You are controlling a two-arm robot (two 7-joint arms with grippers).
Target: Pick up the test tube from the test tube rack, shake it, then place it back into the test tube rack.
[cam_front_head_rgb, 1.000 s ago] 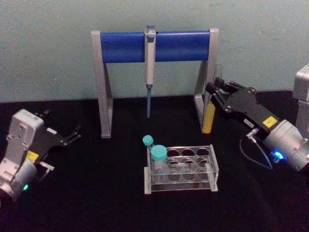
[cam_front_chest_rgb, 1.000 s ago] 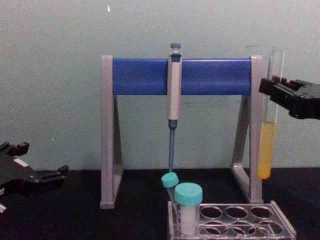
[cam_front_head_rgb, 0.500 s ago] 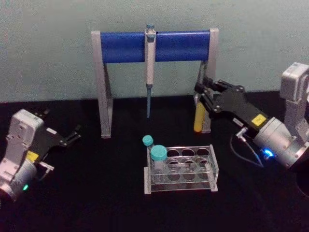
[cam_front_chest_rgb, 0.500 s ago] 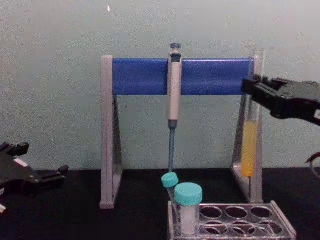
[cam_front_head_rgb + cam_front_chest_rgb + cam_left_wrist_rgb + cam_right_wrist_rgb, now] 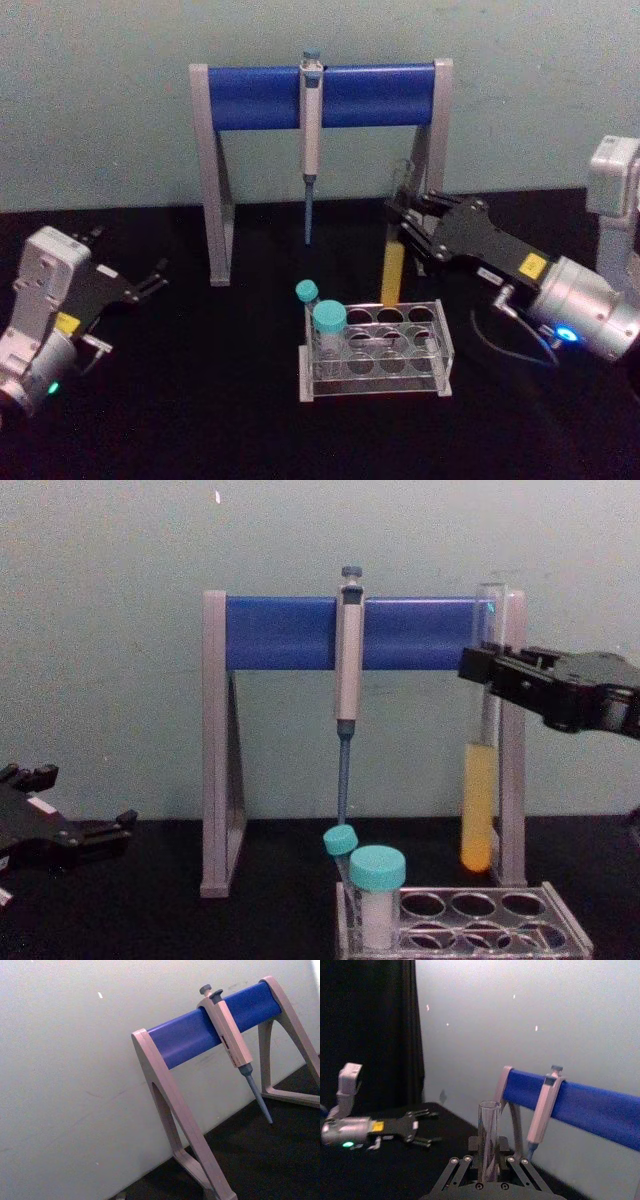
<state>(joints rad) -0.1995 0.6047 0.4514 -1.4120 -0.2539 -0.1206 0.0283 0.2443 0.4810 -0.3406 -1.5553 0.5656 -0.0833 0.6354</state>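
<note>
My right gripper (image 5: 405,228) is shut on the upper part of the test tube (image 5: 392,272), a long clear glass tube with yellow liquid in its lower half. The tube hangs upright, its rounded bottom (image 5: 477,855) just above and behind the back row of the test tube rack (image 5: 441,348). In the chest view the right gripper (image 5: 487,670) comes in from the right above the rack (image 5: 570,935). The right wrist view shows the tube (image 5: 489,1135) rising between the fingers (image 5: 511,1166). My left gripper (image 5: 150,280) is held open just above the table at the far left.
Two teal-capped tubes (image 5: 328,322) stand in the rack's left holes. Behind it stands the grey-and-blue pipette stand (image 5: 250,97) with a pipette (image 5: 311,120) hanging from its bar. A black table runs to a pale wall.
My right gripper has carried the test tube leftward and down, from beside the stand's right leg to just over the rack's back row. The left arm has not moved.
</note>
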